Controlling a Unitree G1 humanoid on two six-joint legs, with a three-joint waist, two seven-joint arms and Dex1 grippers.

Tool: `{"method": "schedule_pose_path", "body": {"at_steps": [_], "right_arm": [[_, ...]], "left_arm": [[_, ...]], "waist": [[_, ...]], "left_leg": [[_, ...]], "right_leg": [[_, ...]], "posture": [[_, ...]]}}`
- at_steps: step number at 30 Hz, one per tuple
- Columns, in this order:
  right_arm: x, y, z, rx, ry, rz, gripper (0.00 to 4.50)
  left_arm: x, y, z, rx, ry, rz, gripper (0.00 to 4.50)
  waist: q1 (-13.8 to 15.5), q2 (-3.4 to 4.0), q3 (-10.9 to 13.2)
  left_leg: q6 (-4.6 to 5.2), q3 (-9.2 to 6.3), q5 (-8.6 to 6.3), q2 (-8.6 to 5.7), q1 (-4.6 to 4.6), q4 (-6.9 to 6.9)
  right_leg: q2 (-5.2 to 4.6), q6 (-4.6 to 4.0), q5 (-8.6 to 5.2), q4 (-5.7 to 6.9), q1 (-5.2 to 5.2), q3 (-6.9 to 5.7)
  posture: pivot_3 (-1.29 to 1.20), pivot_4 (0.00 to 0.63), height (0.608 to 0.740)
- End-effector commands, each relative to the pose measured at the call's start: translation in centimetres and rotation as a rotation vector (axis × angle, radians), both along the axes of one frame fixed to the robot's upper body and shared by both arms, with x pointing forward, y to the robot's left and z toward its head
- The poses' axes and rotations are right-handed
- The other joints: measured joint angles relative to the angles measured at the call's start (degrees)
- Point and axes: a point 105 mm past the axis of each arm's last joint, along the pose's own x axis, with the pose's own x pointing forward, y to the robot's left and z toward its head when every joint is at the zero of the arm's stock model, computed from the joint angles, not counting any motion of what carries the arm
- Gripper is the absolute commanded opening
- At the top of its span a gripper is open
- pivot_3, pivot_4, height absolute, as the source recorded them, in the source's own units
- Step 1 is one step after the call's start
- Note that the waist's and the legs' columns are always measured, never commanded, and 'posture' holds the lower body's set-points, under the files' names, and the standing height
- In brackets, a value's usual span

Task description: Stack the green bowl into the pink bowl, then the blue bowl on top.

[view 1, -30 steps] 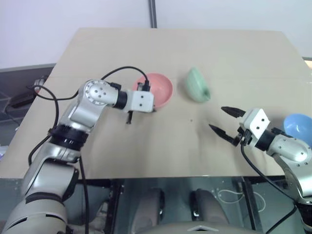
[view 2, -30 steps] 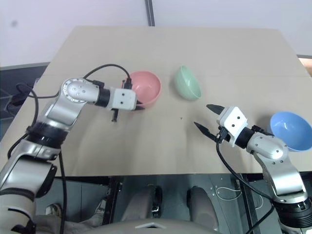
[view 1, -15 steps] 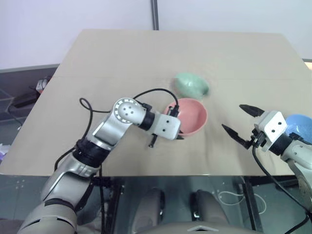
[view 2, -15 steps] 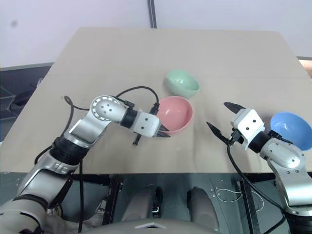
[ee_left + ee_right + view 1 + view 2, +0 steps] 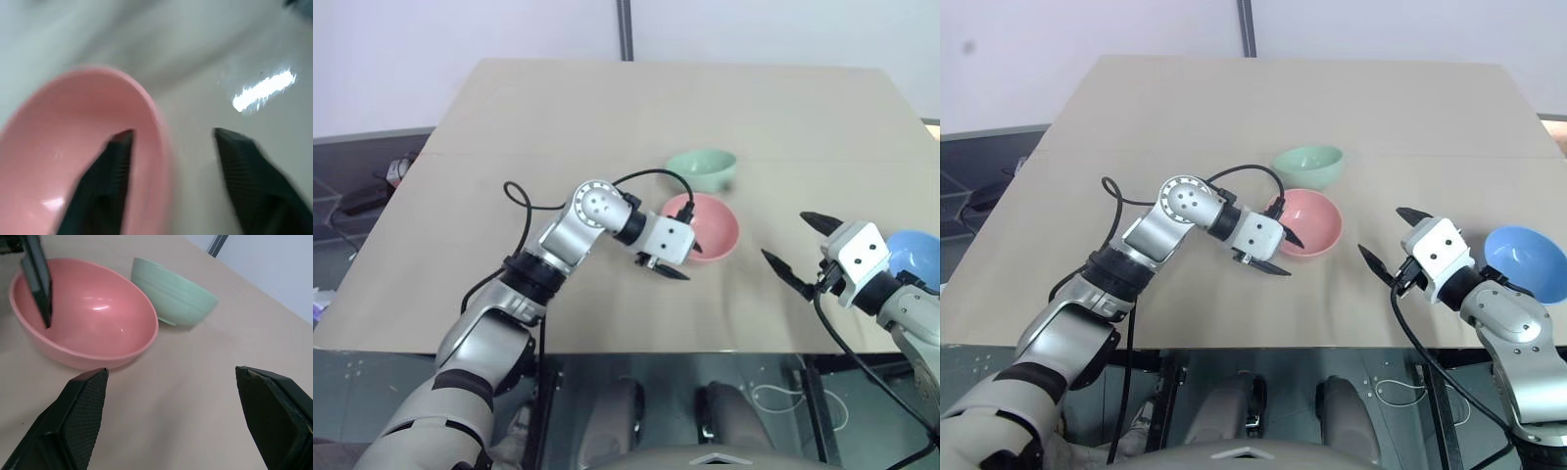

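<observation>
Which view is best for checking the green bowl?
Right wrist view: the green bowl shows tilted away, side-on, just behind the pink bowl. Both eye views show it smaller, from above. The left wrist view gives the pink bowl instead.

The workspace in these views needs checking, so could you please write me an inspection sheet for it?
Surface: tan table, flat, bare around the bowls.
Job's things: pink bowl upright mid-table; green bowl tilted away just behind it, not yet stacked; blue bowl at the table's right edge.
Clutter: nothing seen on the table.
Grippers: left claw open, one finger inside the pink bowl's rim, one outside; right claw open and empty, between the pink and blue bowls.
Cables: black cable loops over the left forearm; another hangs below the right wrist.
Surroundings: pale wall behind, grey floor at left.
</observation>
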Motion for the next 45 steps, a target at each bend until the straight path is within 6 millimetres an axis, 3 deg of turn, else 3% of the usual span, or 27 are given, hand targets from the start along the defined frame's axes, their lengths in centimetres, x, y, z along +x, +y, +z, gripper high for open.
{"method": "schedule_pose_path", "body": {"at_steps": [1,5,8,11,14,18,25,28,32,33,34,45], "right_arm": [[-0.4,0.8,1.3,0.012,-0.049,0.039,4.5],[-0.2,1.1,1.4,0.016,-0.054,0.053,4.5],[0.1,1.4,1.6,0.023,-0.063,0.06,4.5],[0.1,1.7,1.6,0.025,-0.068,0.064,4.5],[-0.1,1.7,1.8,0.027,-0.074,0.057,4.5],[-0.5,1.5,1.8,0.024,-0.078,0.035,4.5],[-1.6,1.3,1.5,0.018,-0.063,0.009,4.5],[-1.8,0.9,1.6,0.02,-0.062,-0.003,4.5],[-2.0,0.3,2.0,0.045,-0.063,-0.031,4.5],[-2.1,0.2,2.2,0.054,-0.067,-0.038,4.5],[-2.2,0.0,2.3,0.063,-0.071,-0.045,4.5],[-6.1,-2.5,3.7,0.136,-0.096,-0.1,4.5]], "left_arm": [[0.7,1.4,4.7,-0.091,-0.081,0.049,3.26],[4.2,4.5,6.5,-0.036,-0.218,0.182,3.26],[8.2,5.6,6.9,0.044,-0.408,0.305,3.26],[10.8,4.4,7.5,0.079,-0.549,0.342,3.26],[12.0,2.6,7.9,0.099,-0.641,0.328,3.26],[11.9,0.5,7.2,0.137,-0.732,0.235,3.26],[11.3,-0.9,4.6,0.258,-0.808,0.075,3.26],[11.4,-1.0,4.0,0.291,-0.829,0.051,2.51],[11.3,-1.1,3.8,0.284,-0.823,0.052,0.9],[11.3,-1.1,3.8,0.284,-0.822,0.053,0.76],[11.3,-1.0,3.8,0.283,-0.82,0.054,0.18],[11.3,-0.7,3.7,0.261,-0.782,0.083,0.08]], "waist": [[-0.1,0.0,0.0],[0.0,0.0,0.0],[0.2,-0.02,0.0],[0.5,-0.08,0.0],[0.6,-0.15,0.1],[0.1,-0.15,0.1],[0.1,-0.15,0.1],[0.1,-0.15,0.1],[0.1,-0.15,0.1],[0.2,-0.16,0.1],[0.1,-0.16,0.1],[0.2,-0.15,0.1]], "left_leg": [[0.0,0.0,0.0,0.0,0.02,0.0],[0.0,-0.01,0.0,0.0,0.07,0.0],[0.02,0.0,-0.01,-0.15,0.2,0.01],[0.05,-0.11,-0.03,-0.23,0.27,0.04],[0.14,-0.16,-0.09,-0.28,0.17,0.1],[0.23,-0.12,-0.14,-0.27,-0.16,0.12],[0.01,-0.05,-0.01,-0.26,-0.5,0.12],[0.22,-0.04,-0.13,-0.26,-0.52,0.18],[0.22,-0.05,-0.13,-0.27,-0.52,0.2],[0.22,-0.05,-0.13,-0.27,-0.52,0.2],[0.21,-0.07,-0.13,-0.27,-0.52,0.2],[0.23,-0.06,-0.14,-0.27,-0.52,0.21]], "right_leg": [[0.0,0.0,0.0,0.01,0.0,0.0],[0.05,0.0,0.0,0.04,0.02,-0.01],[0.04,0.01,0.0,-0.01,0.17,-0.02],[0.03,0.02,-0.01,-0.12,0.38,-0.12],[-0.04,0.06,-0.02,-0.16,0.39,-0.18],[-0.17,0.16,-0.08,-0.12,0.06,-0.15],[-0.16,0.16,-0.08,-0.03,-0.33,-0.1],[-0.18,0.17,-0.08,-0.03,-0.31,-0.1],[-0.19,0.19,-0.07,-0.02,-0.31,-0.1],[-0.19,0.19,-0.07,-0.01,-0.31,-0.11],[-0.19,0.19,-0.07,-0.01,-0.31,-0.13],[-0.23,0.19,-0.07,0.0,-0.29,-0.13]], "posture": [[0.0,0.15,0.74],[0.0,0.15,0.74],[0.0,0.15,0.74],[0.0,0.15,0.74],[0.0,0.15,0.74],[0.0,0.15,0.74],[0.0,0.15,0.74],[0.0,0.15,0.74],[0.0,0.15,0.74],[0.0,0.15,0.74],[0.0,0.15,0.74],[0.0,0.15,0.74]]}}
